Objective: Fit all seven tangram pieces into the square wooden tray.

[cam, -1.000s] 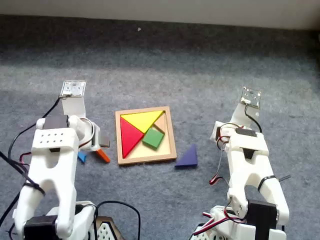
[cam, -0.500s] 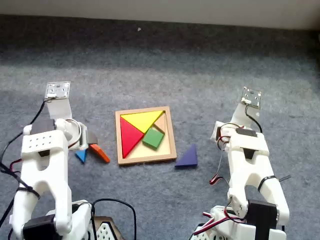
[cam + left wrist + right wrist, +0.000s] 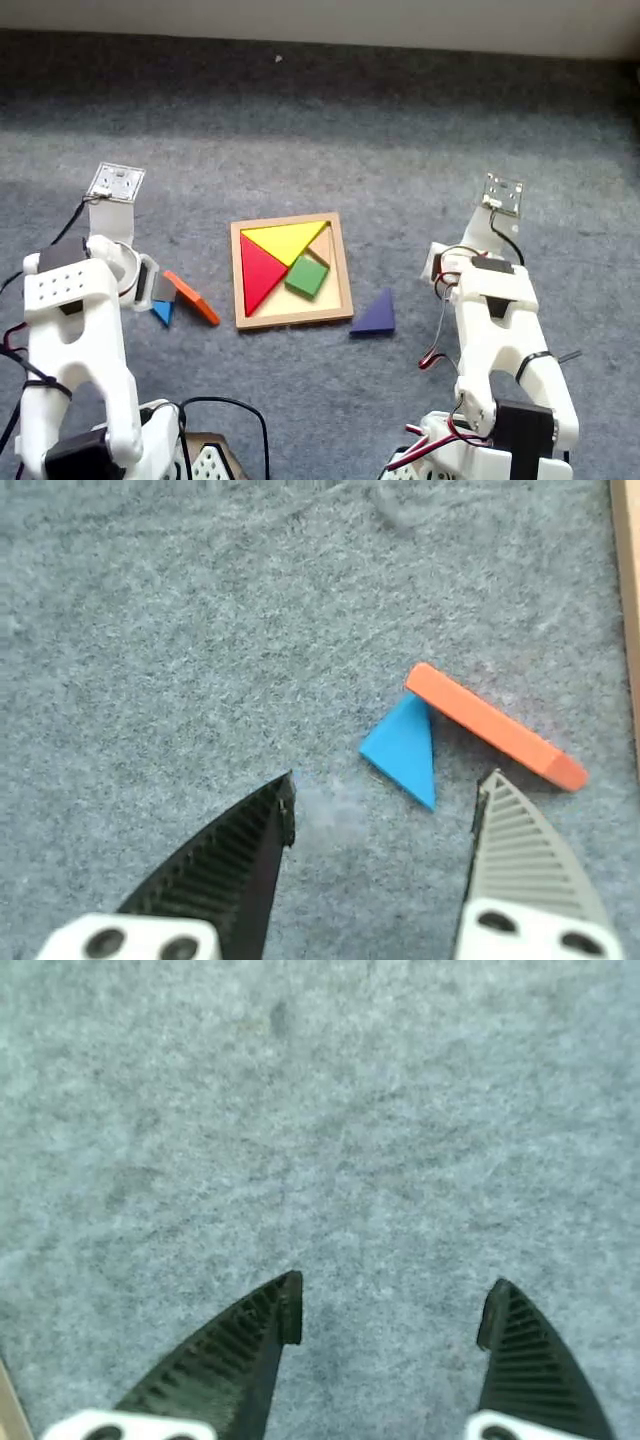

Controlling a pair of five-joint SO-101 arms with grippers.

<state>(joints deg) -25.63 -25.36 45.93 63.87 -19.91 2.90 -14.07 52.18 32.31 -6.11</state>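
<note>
The left gripper (image 3: 389, 780) is hanging with its jaws spread wide over the grey tabletop (image 3: 400, 150), near the blue triangle (image 3: 408, 752). One corner of that triangle is appearing to touch the orange piece (image 3: 495, 727). From above, the arm is hiding part of the blue triangle. The wooden tray (image 3: 343, 265) is holding a yellow triangle (image 3: 283, 240), a red triangle (image 3: 258, 272) and a green square (image 3: 306, 276). A purple triangle (image 3: 375, 315) is lying just beside it. The right gripper (image 3: 395, 1282) is hovering with its jaws spread apart.

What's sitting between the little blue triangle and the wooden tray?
The orange piece, lying slanted on the carpet. The high view shows it beside the blue triangle, with a strip of bare carpet before the tray.
</note>
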